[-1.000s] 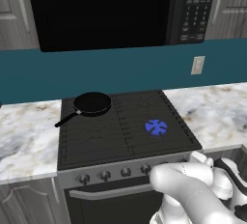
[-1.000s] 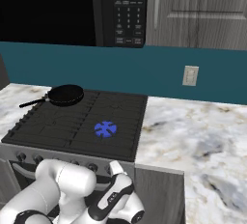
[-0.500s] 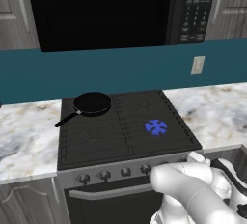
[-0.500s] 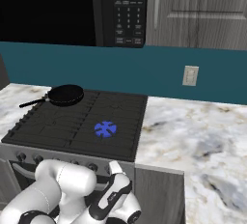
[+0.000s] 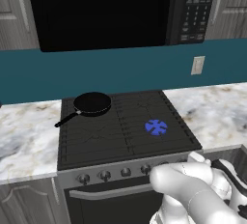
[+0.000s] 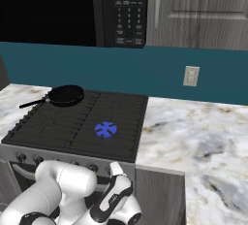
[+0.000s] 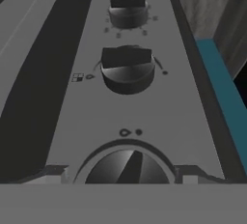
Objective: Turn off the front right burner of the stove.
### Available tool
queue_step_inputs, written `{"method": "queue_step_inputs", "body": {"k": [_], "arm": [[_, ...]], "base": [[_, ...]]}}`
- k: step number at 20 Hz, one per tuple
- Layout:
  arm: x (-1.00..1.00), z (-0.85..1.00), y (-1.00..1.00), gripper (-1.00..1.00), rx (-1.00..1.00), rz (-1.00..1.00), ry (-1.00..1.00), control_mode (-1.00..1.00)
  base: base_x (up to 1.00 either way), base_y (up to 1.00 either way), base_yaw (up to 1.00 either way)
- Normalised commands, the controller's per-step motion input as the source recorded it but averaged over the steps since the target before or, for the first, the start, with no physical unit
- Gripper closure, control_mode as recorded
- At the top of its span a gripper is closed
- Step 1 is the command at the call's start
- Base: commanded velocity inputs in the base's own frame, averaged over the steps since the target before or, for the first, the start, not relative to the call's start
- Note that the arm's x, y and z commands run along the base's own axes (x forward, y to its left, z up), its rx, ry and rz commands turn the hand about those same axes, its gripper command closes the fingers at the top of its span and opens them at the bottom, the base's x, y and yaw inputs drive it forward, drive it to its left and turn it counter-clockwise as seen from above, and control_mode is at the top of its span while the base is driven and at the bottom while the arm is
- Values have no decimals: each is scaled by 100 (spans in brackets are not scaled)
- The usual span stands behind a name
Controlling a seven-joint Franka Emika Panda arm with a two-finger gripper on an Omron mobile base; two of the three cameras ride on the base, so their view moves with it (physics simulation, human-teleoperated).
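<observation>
On the cooktop's front right: the front right burner (image 5: 156, 127), blue flame ring lit, as it was a second ago. Stove (image 5: 91, 138), knob row along its grey front panel; nearest knob (image 7: 126, 166) just ahead of the gripper (image 7: 119, 179). Claw's opening: cannot tell. Frying pan (image 5: 91, 103) at rear left. Arm low before the panel, barely shifted; switching off still pending.

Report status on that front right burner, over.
Gripper at the stove's knob row, straddling the nearest knob; open or shut, cannot tell. Front right burner lit, blue ring showing. Frying pan rear left, clear of it.
</observation>
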Motion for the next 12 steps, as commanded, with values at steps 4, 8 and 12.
{"method": "queue_step_inputs", "body": {"k": [4,8,12], "arm": [[0,0,0,100,0,-2,-4,-100],[0,0,0,100,0,-4,-5,-100],[0,0,-1,100,5,-9,-2,-100]], "base": [[0,0,0],[0,0,0],[0,0,0]]}}
